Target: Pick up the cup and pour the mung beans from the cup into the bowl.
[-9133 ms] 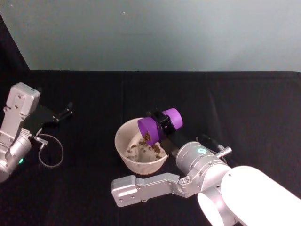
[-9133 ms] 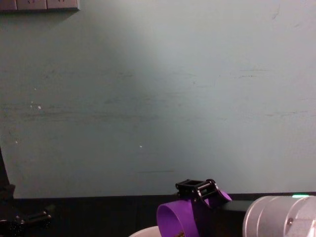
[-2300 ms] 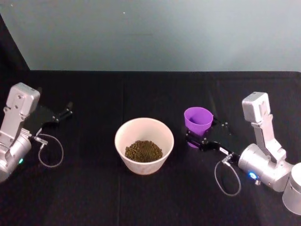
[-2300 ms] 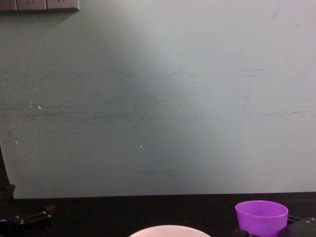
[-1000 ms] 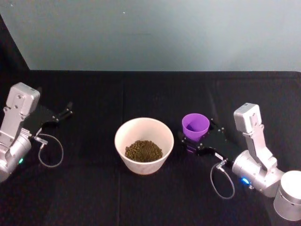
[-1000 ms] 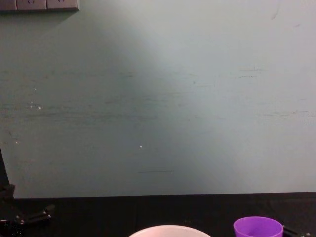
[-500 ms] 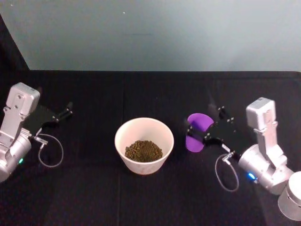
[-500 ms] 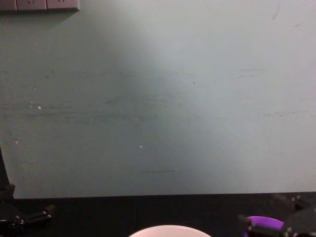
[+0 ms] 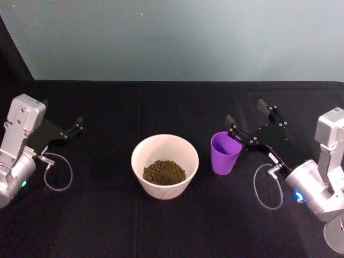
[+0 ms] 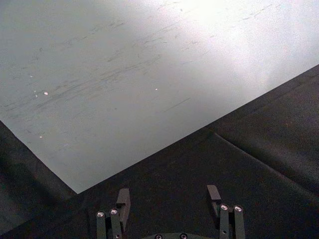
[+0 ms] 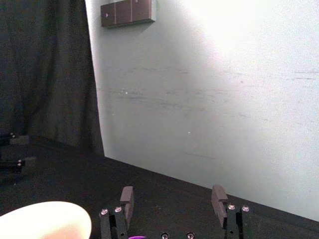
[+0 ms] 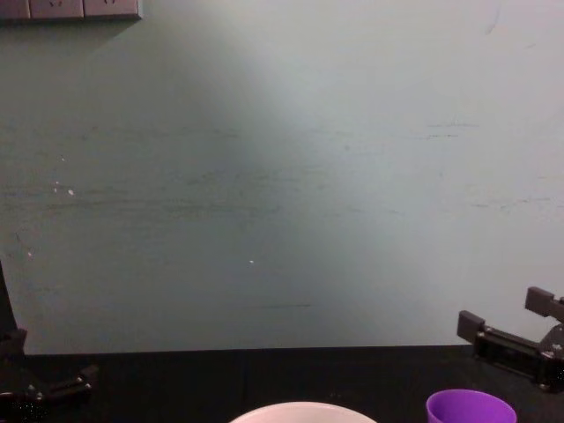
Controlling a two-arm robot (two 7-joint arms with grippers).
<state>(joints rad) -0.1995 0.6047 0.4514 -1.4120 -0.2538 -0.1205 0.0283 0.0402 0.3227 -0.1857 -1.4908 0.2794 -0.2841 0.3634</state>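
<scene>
A black cloth covers the table before a pale teal wall. The purple cup stands upright, mouth up, just below and left of the right gripper, whose fingers are spread wide and empty above it. The bowl, holding mung beans, sits farther left. The left gripper rests open, well apart.

No writing, label, brand or number can be read anywhere. The cup, the bowl and the wall sockets all show plain, unmarked surfaces.
</scene>
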